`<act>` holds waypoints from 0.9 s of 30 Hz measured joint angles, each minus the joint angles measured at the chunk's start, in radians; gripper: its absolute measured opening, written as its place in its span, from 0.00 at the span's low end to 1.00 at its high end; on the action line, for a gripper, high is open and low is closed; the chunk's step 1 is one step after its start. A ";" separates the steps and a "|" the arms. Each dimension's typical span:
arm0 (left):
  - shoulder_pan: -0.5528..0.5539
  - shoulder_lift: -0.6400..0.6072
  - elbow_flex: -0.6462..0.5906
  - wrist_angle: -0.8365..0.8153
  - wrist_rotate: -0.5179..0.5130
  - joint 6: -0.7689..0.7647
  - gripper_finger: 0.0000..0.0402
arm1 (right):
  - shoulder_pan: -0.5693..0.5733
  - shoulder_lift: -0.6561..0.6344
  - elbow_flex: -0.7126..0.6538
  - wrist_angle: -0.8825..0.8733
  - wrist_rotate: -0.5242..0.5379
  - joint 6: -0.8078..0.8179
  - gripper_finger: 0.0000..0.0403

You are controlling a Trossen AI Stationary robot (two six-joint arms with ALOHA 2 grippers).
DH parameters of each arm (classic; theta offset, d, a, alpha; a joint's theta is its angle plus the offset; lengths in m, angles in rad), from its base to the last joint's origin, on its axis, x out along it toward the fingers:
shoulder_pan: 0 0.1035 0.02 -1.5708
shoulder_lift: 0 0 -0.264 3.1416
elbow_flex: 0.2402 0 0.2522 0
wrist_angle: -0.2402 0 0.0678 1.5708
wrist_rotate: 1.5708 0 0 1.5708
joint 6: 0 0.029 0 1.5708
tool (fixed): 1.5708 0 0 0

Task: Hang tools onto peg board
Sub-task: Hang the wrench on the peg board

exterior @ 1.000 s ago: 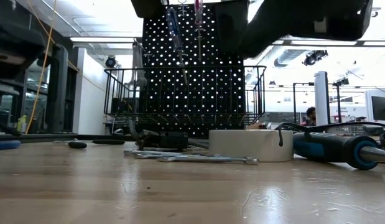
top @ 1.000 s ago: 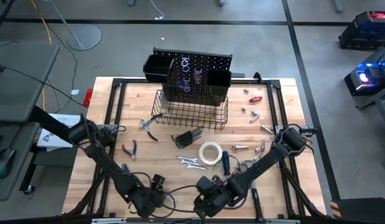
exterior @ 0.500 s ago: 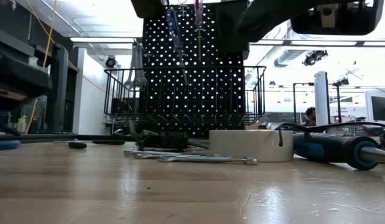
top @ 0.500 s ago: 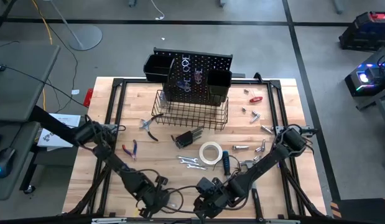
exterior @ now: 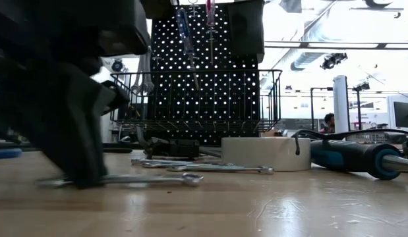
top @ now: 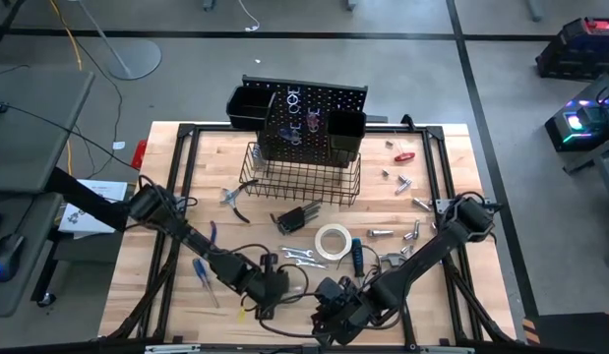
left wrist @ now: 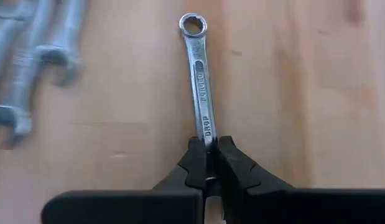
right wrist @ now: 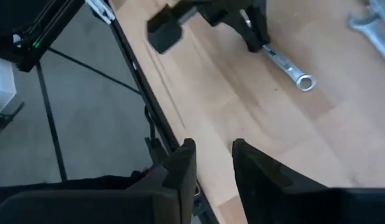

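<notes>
Left end effector (left wrist: 210,163) is clamped on the shank of a silver wrench (left wrist: 199,78) lying flat on the pale wooden worktop (left wrist: 304,93), near its front edge. Lift level, since smooth steel may pivot in so narrow a grip. Right end effector (right wrist: 212,163) stands apart, empty. Perforated black peg board (top: 309,118) stands well beyond.

Grey concrete floor (top: 501,88) all round, dark seams (top: 476,93) at 12 and 2 o'clock. Grey side table (top: 33,128) at 9 o'clock, cables (top: 107,88) trailing off it. Blue-lit equipment (top: 579,123) at 2–3 o'clock. Low view: bright ceiling strip lights (exterior: 335,45), white pillar (exterior: 341,102), open workshop behind.
</notes>
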 joint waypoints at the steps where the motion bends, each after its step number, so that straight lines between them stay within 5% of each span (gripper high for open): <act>1: 0.001 -0.009 -0.001 -0.006 -0.014 0.000 0.02 | 0.000 -0.006 0.000 -0.010 0.009 -0.001 0.24; 15: -0.013 -0.152 -0.005 -0.119 -0.073 -0.010 0.01 | -0.030 -0.016 0.000 -0.133 0.010 -0.011 0.24; 21: -0.067 -0.148 -0.068 -0.127 -0.125 -0.064 0.00 | -0.148 0.035 -0.001 -0.122 -0.054 -0.133 0.03; 27: -0.109 -0.149 -0.132 -0.017 -0.123 -0.129 0.00 | -0.250 0.130 -0.001 -0.097 -0.163 -0.296 0.01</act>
